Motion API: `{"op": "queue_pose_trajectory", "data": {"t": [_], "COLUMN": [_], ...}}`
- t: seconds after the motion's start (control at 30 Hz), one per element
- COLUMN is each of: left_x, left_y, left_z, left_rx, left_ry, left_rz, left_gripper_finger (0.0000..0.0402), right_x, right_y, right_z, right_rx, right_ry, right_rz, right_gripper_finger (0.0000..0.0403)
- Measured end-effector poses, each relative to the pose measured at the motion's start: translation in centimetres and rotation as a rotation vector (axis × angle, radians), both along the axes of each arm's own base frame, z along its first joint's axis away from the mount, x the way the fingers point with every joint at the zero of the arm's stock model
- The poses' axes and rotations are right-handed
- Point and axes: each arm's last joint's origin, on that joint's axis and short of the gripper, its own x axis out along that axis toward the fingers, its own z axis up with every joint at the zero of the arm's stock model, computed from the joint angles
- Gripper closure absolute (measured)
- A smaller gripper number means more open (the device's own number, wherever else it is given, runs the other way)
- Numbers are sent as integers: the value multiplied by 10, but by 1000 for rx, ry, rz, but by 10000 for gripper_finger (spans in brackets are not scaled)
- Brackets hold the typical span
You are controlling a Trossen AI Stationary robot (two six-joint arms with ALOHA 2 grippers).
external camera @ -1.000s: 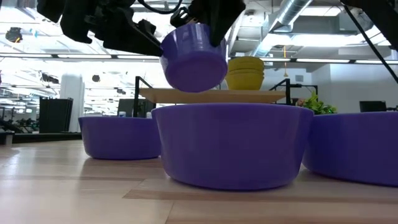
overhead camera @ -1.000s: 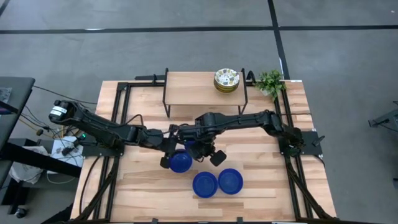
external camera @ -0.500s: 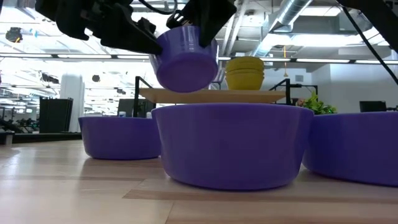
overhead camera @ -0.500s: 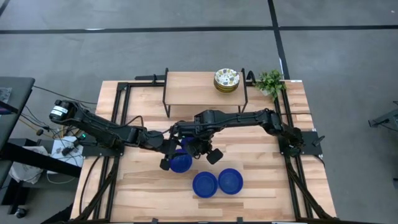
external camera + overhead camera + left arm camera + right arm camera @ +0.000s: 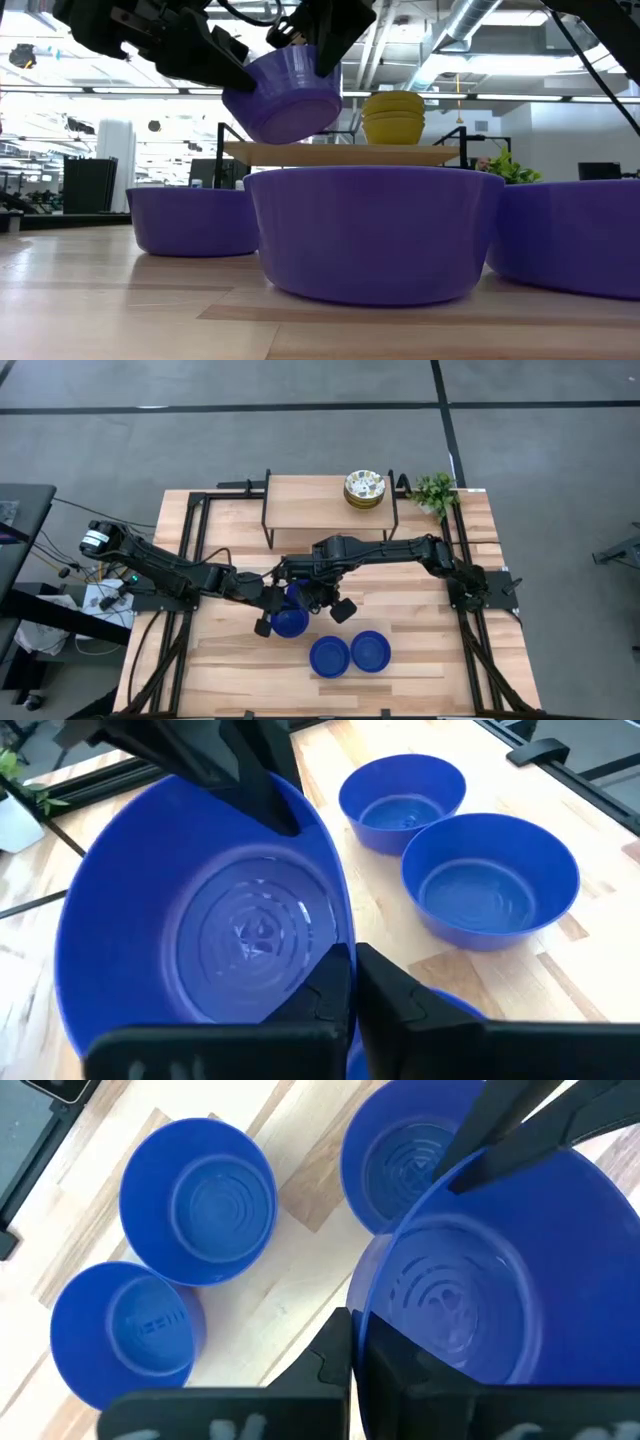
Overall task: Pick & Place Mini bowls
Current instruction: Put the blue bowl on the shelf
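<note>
Both grippers are shut on one cobalt blue mini bowl (image 5: pixel 285 95), which hangs tilted in the air above the table's middle. My left gripper (image 5: pixel 272 601) is on the side toward the table's left and my right gripper (image 5: pixel 313 594) on the opposite side. A second blue bowl (image 5: pixel 290 624) stands on its base right beneath it. Two more blue bowls (image 5: pixel 329 655) (image 5: pixel 370 651) stand near the table's near edge. The patterned bowls (image 5: pixel 365 488) are stacked on the wooden shelf at the far side. My left gripper pinches the held bowl's rim (image 5: pixel 338 925), one finger inside and one outside, coming from the table's left. The bowl is lifted clear and tilted. My right gripper pinches the opposite part of the rim (image 5: pixel 372 1295), one finger inside and one outside, coming from the table's right and above.
A raised wooden shelf (image 5: pixel 310 500) on a black frame stands at the far side, and a small green plant (image 5: pixel 434 491) is at the far right corner. Black rails (image 5: pixel 192 530) run along both table sides. Bare wood (image 5: pixel 430 660) lies at the near right.
The held bowl has shifted toward the table's left edge, risen slightly and tipped further, both grippers moving with it, the left one closing and the right one staying shut on its rim. The other bowls have stayed put.
</note>
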Motion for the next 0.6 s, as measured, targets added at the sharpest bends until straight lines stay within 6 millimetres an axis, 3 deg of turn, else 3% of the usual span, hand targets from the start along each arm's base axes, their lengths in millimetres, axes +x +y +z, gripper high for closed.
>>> {"op": "queue_pose_trajectory", "data": {"t": [0.27,0.6], "left_x": [0,1], "left_y": [1,4], "left_z": [-1,2], "left_rx": [-26,-61], "left_ry": [10,-20], "left_rz": [23,130], "left_gripper_finger": [397,398], "right_x": [1,8], "right_y": [0,0], "right_z": [0,9], "right_rx": [-59,-47], "right_ry": [-11,-76], "right_rz": [-53,-186], "right_gripper_finger": [386,286]}}
